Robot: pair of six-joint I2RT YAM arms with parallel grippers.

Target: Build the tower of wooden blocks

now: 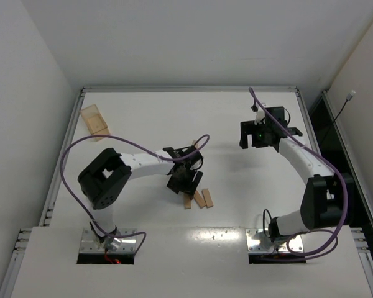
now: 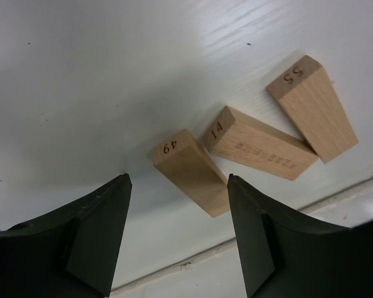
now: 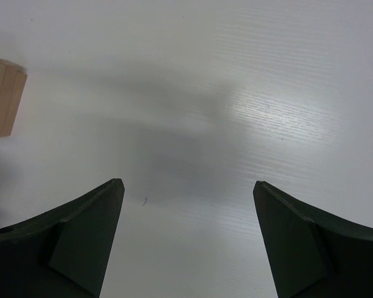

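Note:
Three light-tan wood blocks lie loose on the white table near its front edge (image 1: 199, 199). In the left wrist view they are marked 49 (image 2: 189, 171), 14 (image 2: 261, 148) and 55 (image 2: 314, 110), lying flat and fanned out. My left gripper (image 1: 185, 180) is open and empty just above them, and block 49 lies between its fingers (image 2: 179, 180) without touching either. My right gripper (image 1: 260, 134) hangs open and empty over bare table at the right (image 3: 188, 182). A tan wooden piece with several lines (image 3: 3, 96) shows at the left edge of the right wrist view. No tower is clearly seen.
A translucent amber box (image 1: 94, 120) sits at the far left of the table. A seam in the table (image 2: 236, 243) runs just in front of the blocks. The left arm's purple cable (image 1: 143, 146) loops over the table's left half.

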